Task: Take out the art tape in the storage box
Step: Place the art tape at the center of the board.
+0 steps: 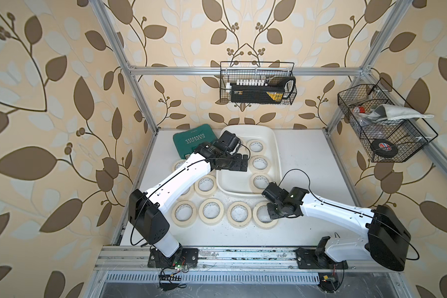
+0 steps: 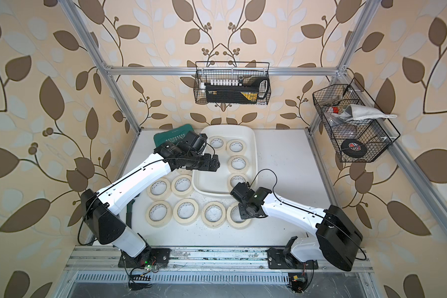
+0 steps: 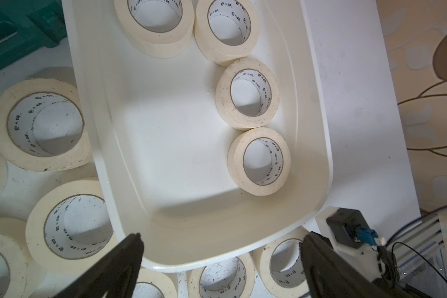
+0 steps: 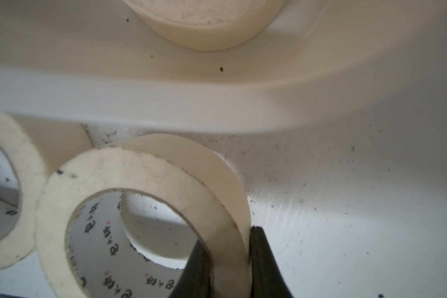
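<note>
Table (image 1: 307,160): white, lying inside a leaf-papered enclosure.
Storage box (image 1: 234,180): sitting at frame centre, holding four rolls of art tape (image 3: 234,160) along its right side.
Unloaded rolls (image 1: 200,212): lying flat on the table, below and left of the box.
Left gripper (image 1: 239,162): hanging spread wide over the box's left edge, gripping nothing.
Right gripper (image 4: 229,240): pinching the wall of one roll (image 4: 140,167) at lower centre, just outside the rim.
Doing it well: probably a set-down; lowering the roll flat, parting only once seated, staying clear of its neighbour.
</note>
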Robot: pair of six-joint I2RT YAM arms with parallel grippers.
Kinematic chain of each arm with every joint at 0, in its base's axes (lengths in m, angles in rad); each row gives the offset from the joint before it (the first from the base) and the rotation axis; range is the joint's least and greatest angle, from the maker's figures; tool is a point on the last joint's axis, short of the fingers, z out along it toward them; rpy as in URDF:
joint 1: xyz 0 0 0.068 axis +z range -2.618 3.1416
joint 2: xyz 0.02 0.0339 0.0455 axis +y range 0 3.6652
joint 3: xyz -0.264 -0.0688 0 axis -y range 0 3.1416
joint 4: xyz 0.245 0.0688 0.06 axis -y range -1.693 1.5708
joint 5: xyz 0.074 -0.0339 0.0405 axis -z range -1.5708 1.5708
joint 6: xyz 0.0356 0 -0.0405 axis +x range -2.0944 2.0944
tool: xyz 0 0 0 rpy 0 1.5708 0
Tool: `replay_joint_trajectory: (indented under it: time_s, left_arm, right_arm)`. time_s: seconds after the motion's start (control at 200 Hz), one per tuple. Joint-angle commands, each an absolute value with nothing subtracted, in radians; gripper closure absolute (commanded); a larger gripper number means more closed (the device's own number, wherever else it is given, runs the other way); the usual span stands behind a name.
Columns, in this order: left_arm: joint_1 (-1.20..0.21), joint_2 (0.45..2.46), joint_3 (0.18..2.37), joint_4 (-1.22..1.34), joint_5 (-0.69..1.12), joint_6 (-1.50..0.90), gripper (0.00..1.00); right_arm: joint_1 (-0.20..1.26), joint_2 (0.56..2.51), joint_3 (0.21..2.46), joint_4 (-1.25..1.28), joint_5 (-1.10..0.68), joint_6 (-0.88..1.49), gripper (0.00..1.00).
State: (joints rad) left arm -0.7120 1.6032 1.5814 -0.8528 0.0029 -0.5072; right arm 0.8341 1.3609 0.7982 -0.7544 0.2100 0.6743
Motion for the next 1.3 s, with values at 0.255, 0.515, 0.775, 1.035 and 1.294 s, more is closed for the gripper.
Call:
replay_joint_trajectory:
  time_s: [0.255, 0.515, 0.775, 1.035, 1.294]
  left_arm:
    - [-0.697, 1.624, 1.583, -0.867, 0.016, -0.523, 0.01]
    - [-0.687, 1.654, 1.585, -0.872, 0.03, -0.537, 0.01]
    - [-0.684, 1.699, 1.6, -0.862, 0.047, -0.554, 0.02]
    - [-0.678, 1.795, 1.667, -0.862, 0.056, -0.59, 0.01]
    - [-0.679, 1.924, 1.744, -0.862, 0.11, -0.598, 0.03]
  right_arm:
    - [0.826, 1.43, 0.777, -0.678, 0.245, 0.72, 0.97]
    - [0.797, 1.414, 0.767, -0.673, 0.23, 0.716, 0.69]
    - [0.772, 1.35, 0.793, -0.764, 0.25, 0.688, 0.56]
    - [0.769, 1.216, 0.841, -0.903, 0.262, 0.669, 0.51]
    - [0.751, 1.102, 0.923, -1.012, 0.268, 0.652, 0.47]
